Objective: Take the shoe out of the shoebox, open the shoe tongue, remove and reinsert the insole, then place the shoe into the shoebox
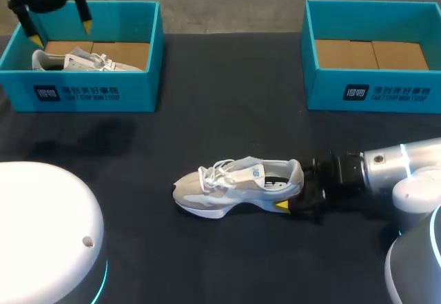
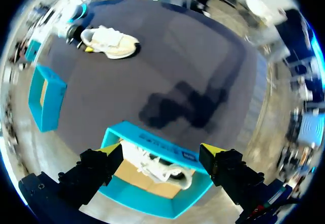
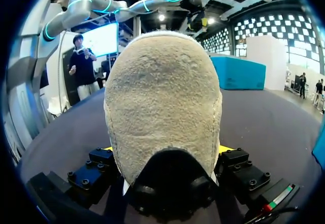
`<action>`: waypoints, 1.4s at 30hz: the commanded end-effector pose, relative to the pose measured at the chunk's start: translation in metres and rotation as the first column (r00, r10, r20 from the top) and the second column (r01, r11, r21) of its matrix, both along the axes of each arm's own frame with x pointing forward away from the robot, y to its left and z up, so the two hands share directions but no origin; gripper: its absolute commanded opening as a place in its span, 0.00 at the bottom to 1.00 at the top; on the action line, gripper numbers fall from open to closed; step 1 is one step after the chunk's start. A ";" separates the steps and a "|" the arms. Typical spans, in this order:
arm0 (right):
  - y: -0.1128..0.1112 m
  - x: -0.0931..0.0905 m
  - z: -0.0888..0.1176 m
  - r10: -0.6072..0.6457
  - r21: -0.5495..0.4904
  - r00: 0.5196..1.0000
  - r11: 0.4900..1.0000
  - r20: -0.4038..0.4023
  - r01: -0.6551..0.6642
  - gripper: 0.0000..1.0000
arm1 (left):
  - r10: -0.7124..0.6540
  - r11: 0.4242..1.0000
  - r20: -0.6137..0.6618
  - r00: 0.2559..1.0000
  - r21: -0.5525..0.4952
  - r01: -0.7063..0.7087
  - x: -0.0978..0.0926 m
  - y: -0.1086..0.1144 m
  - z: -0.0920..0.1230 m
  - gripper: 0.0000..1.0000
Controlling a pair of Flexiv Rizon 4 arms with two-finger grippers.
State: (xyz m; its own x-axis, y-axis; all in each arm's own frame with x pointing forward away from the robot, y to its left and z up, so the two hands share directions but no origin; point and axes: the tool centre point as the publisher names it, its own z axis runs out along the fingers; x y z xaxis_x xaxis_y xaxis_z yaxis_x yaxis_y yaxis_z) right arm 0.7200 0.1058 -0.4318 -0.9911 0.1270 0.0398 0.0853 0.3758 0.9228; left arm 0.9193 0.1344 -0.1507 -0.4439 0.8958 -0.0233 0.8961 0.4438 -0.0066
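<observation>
My right gripper [image 3: 165, 150] squeezes the heel of the shoe [image 1: 234, 185] from both sides. Its own camera sees the fuzzy heel, which hides most of the shoe. From above, the whole shoe stands on the black table [image 1: 227, 118], out of both boxes. My left gripper [image 2: 161, 153] hangs open over the left shoebox [image 2: 152, 138], where another shoe [image 2: 162, 169] lies. The right shoebox [image 1: 372, 90] is well apart from my shoe.

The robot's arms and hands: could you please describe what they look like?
The left arm and right arm are rounded silver-white tubes with glowing cyan rings at the joints. The left hand and right hand are black and blocky, with visible screws, and two yellow-tipped fingers each.
</observation>
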 end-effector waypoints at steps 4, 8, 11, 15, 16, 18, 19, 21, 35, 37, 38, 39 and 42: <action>0.003 -0.001 -0.001 -0.001 -0.003 1.000 1.000 -0.001 0.001 0.00 | 0.262 0.965 -0.176 0.949 0.036 -0.259 -0.010 -0.026 0.000 1.00; 0.003 -0.001 -0.001 -0.001 -0.003 1.000 1.000 -0.001 0.001 0.00 | 0.262 0.965 -0.176 0.949 0.036 -0.259 -0.010 -0.026 0.000 1.00; 0.003 -0.001 -0.001 -0.001 -0.003 1.000 1.000 -0.001 0.001 0.00 | 0.262 0.965 -0.176 0.949 0.036 -0.259 -0.010 -0.026 0.000 1.00; 0.003 -0.001 -0.001 -0.001 -0.003 1.000 1.000 -0.001 0.001 0.00 | 0.262 0.965 -0.176 0.949 0.036 -0.259 -0.010 -0.026 0.000 1.00; 0.003 -0.001 -0.001 -0.001 -0.003 1.000 1.000 -0.001 0.001 0.00 | 0.262 0.965 -0.176 0.949 0.036 -0.259 -0.010 -0.026 0.000 1.00; 0.003 -0.001 -0.001 -0.001 -0.003 1.000 1.000 -0.001 0.001 0.00 | 0.262 0.965 -0.176 0.949 0.036 -0.259 -0.010 -0.026 0.000 1.00; 0.003 -0.001 -0.001 -0.001 -0.003 1.000 1.000 -0.001 0.001 0.00 | 0.262 0.965 -0.176 0.949 0.036 -0.259 -0.010 -0.026 0.000 1.00; 0.003 -0.001 -0.001 -0.001 -0.003 1.000 1.000 -0.001 0.001 0.00 | 0.320 0.944 -0.173 0.931 -0.018 -0.328 -0.026 -0.033 -0.003 1.00; 0.003 -0.001 -0.001 -0.001 -0.003 1.000 1.000 -0.001 0.001 0.00 | 0.729 0.636 -0.325 0.603 -0.006 -0.772 -0.110 -0.076 -0.015 1.00; 0.003 -0.001 -0.001 -0.001 -0.003 1.000 1.000 -0.001 0.001 0.00 | 0.677 0.706 -0.291 0.676 -0.002 -0.708 -0.115 -0.072 -0.012 1.00; 0.003 -0.001 -0.001 -0.001 -0.003 1.000 1.000 -0.001 0.001 0.00 | 0.677 0.706 -0.291 0.676 -0.002 -0.708 -0.115 -0.072 -0.012 1.00; 0.003 -0.001 -0.001 -0.001 -0.003 1.000 1.000 -0.001 0.001 0.00 | 0.677 0.706 -0.291 0.676 -0.002 -0.708 -0.115 -0.072 -0.012 1.00; 0.003 -0.001 -0.001 -0.001 -0.003 1.000 1.000 -0.001 0.001 0.00 | 0.677 0.706 -0.291 0.676 -0.002 -0.708 -0.115 -0.072 -0.012 1.00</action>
State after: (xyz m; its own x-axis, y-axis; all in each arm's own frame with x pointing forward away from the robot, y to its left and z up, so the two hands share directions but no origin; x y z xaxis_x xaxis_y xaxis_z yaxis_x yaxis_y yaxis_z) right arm 0.7200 0.1059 -0.4318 -0.9911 0.1271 0.0399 0.0853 0.3754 0.9229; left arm 0.8087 0.0599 -0.1621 -0.9302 0.3362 0.1475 0.2895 0.9188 -0.2682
